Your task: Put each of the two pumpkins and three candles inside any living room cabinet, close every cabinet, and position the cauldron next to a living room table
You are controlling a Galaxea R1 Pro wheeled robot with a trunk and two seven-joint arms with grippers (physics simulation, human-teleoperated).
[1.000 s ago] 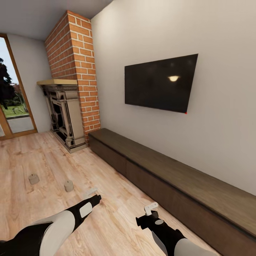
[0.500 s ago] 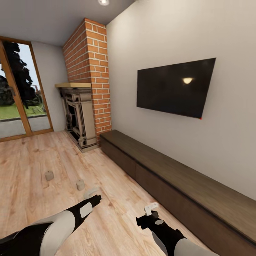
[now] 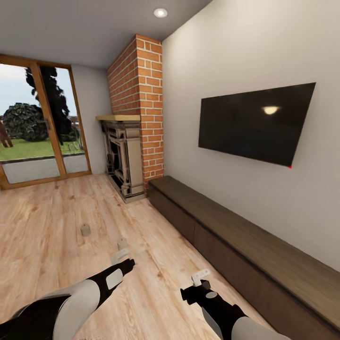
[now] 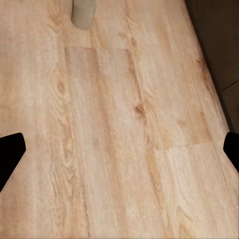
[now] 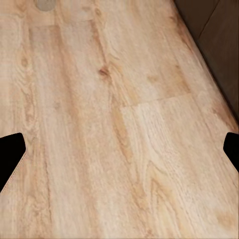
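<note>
**Two candles on the floor, both grippers spread**

Head view: you're looking at two candles, one (image 3: pixel 85 230) farther out, one (image 3: pixel 122 243) just past your left gripper (image 3: pixel 120 258). The cabinet (image 3: pixel 245 245) is running along the wall, drawers flush.

Left wrist: fingertips (image 4: pixel 11 154) sitting wide apart, nothing between them, a candle (image 4: pixel 82 12) ahead.

Right wrist: right gripper (image 3: pixel 200 276) is also spread, empty, over the wood floor (image 5: pixel 119 129).

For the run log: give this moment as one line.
candles: two on floor | cabinet: closed | left claw: open, empty | right claw: open, empty
</note>
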